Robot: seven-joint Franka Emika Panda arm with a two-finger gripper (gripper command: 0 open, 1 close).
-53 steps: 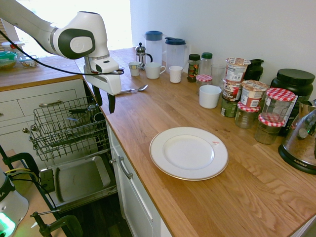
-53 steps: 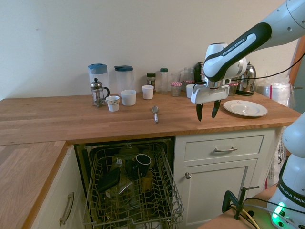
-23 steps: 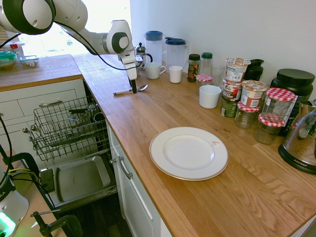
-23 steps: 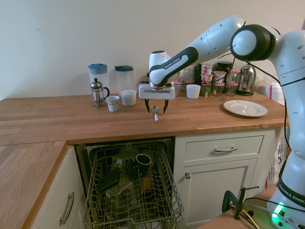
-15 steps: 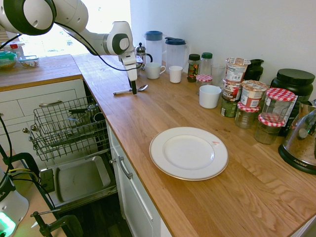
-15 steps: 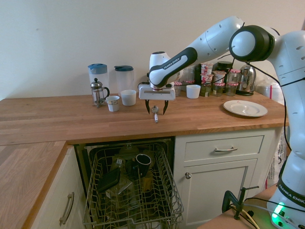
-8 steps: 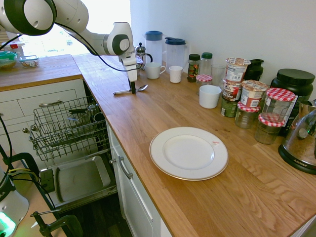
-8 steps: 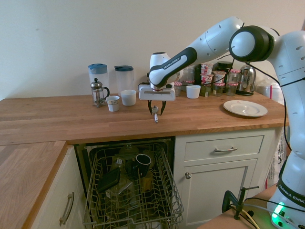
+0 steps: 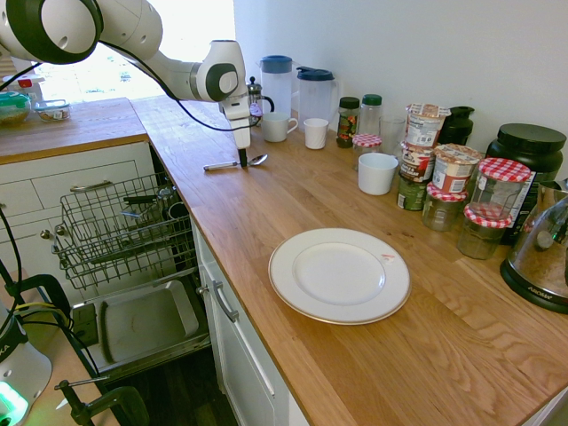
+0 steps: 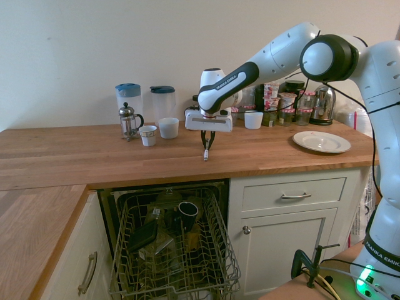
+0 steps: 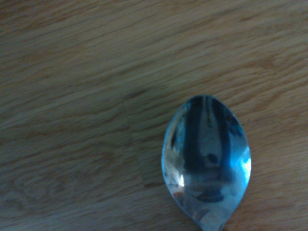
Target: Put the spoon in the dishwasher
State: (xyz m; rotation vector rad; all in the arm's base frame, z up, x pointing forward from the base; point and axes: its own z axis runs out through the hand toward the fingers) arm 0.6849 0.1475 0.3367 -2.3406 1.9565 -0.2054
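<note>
White plate (image 9: pixel 339 275) on wooden counter (image 9: pixel 266 213)

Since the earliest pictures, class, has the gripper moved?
Yes. The gripper has moved from beside the plate to the spoon, nearer the French press.

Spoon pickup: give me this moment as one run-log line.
phase: grasp | gripper: closed on spoon | spoon: on countertop | dishwasher: rack out
</note>
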